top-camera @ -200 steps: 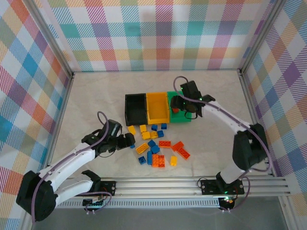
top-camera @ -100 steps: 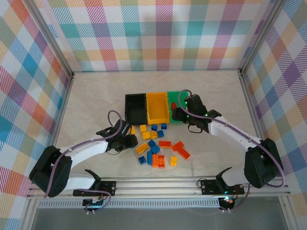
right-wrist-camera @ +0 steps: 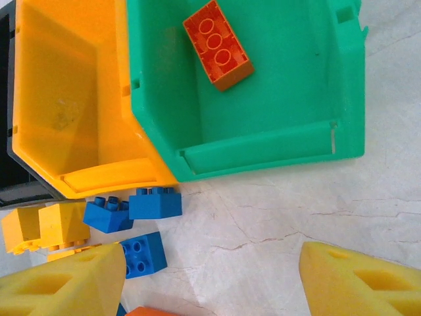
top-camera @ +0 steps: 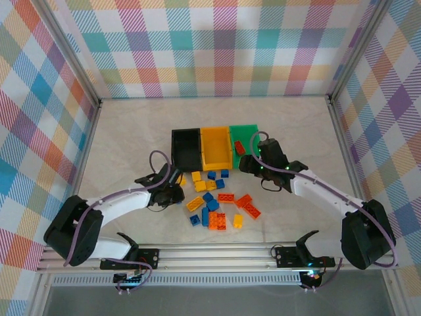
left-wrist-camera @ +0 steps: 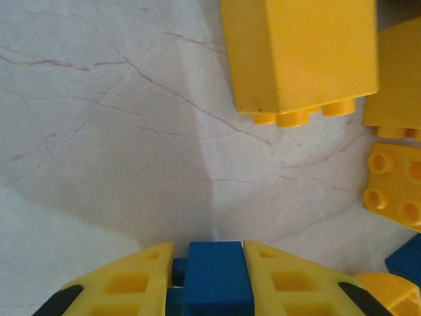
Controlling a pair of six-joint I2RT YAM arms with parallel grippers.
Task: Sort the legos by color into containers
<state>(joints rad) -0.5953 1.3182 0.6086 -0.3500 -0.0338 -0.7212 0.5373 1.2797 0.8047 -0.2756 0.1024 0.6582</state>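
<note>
1. Progress so far: you find one orange brick (right-wrist-camera: 217, 43) lying inside the green bin (right-wrist-camera: 296, 131). The yellow bin (right-wrist-camera: 66, 99) next to it holds nothing visible. The black bin (top-camera: 186, 148) appears empty, though its dark interior is hard to read from above.
2. Work left: nearly all the legos (top-camera: 217, 207), yellow, blue and orange mixed together, lie loose on the tabletop (top-camera: 131, 131) just in front of the three bins. You may judge the sort as barely begun.
3. Left arm: it reaches low and forward to the left edge of the pile, with the wrist close to the tabletop. The left claw (left-wrist-camera: 209, 260) is closed on a blue brick (left-wrist-camera: 217, 289), pinching it from both sides. The brick sits at or just above the tabletop, near two yellow bricks (left-wrist-camera: 299, 59), and is not yet over any bin.
4. Right arm: it stretches across to the front of the green bin. The right claw (right-wrist-camera: 210, 280) gapes wide with nothing between its fingers, above bare tabletop and near a few blue bricks (right-wrist-camera: 154, 203) at the bins' front edge.
</note>
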